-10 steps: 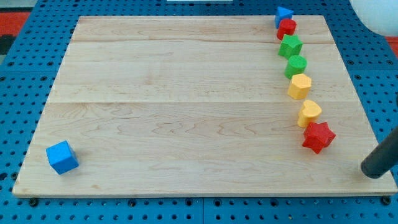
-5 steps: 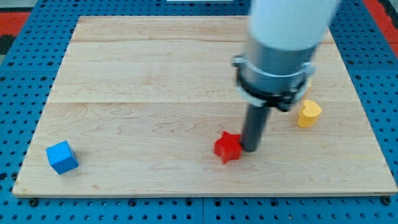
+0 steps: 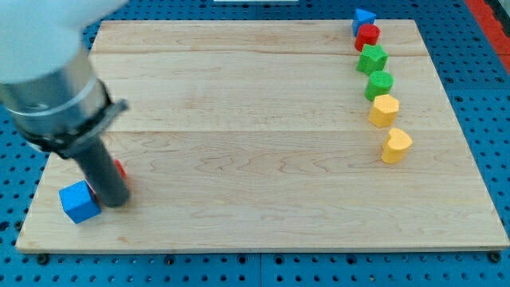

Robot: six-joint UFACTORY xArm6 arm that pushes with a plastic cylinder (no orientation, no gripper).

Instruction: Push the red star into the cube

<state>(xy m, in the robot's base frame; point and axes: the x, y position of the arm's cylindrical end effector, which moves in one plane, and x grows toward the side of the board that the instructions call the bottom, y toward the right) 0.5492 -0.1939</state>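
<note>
The blue cube (image 3: 79,202) sits near the board's bottom left corner. The red star (image 3: 119,169) is mostly hidden behind my rod; only a small red edge shows, just right of and above the cube. My tip (image 3: 116,201) rests on the board right beside the cube's right side, at the red star. Whether the star touches the cube cannot be told.
A column of blocks runs down the view's right side: a blue block (image 3: 363,17), a red block (image 3: 367,35), a green star (image 3: 372,58), a green block (image 3: 379,83), a yellow hexagon (image 3: 384,110) and a yellow heart (image 3: 395,146). The wooden board (image 3: 255,135) lies on a blue pegboard.
The red star has been pushed from the board's right side, across the middle, to the bottom left next to the blue cube. My rod has swept left with it.
</note>
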